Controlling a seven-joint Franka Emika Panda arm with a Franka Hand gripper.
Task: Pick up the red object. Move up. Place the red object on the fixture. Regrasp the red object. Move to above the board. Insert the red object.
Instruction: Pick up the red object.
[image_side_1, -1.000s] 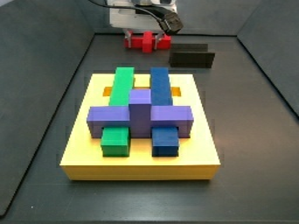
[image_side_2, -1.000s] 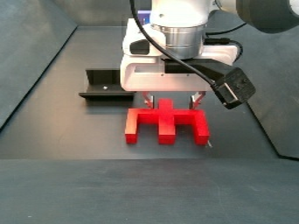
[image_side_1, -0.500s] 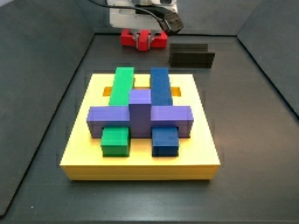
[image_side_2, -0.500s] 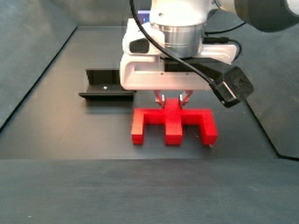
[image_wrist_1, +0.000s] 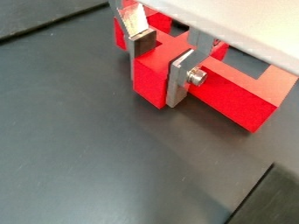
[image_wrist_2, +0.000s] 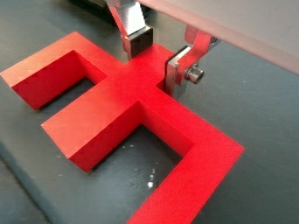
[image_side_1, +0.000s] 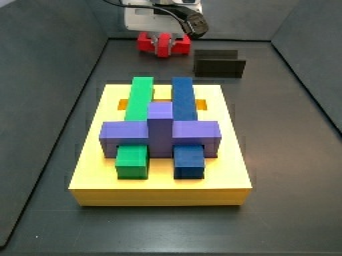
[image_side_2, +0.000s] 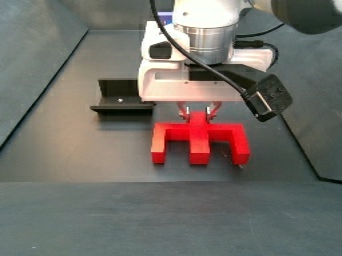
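1. In a side view, the fixture (image_side_2: 120, 98) stands on the dark floor at the left, apart from the red object (image_side_2: 198, 142).
2. In the same view, the red object lies flat on the floor, with three prongs that point toward the camera. The gripper (image_side_2: 199, 113) is directly above its middle tab.
3. In both wrist views, the silver fingers (image_wrist_2: 177, 68) stand on the two sides of the middle tab of the red object (image_wrist_2: 117, 96). The pads touch it or almost touch it, so the gripper (image_wrist_1: 159, 57) is narrow and closed on the red object (image_wrist_1: 222, 87).
4. In a side view, the board (image_side_1: 100, 160) lies near the camera and is well apart from the gripper (image_side_1: 166, 30). It bears a green block (image_side_1: 136, 100), a blue block (image_side_1: 183, 98) and a purple block (image_side_1: 160, 129).
5. In this view, the red object (image_side_1: 162, 43) is at the far end of the floor, and the fixture (image_side_1: 218, 64) is just to the right of it.
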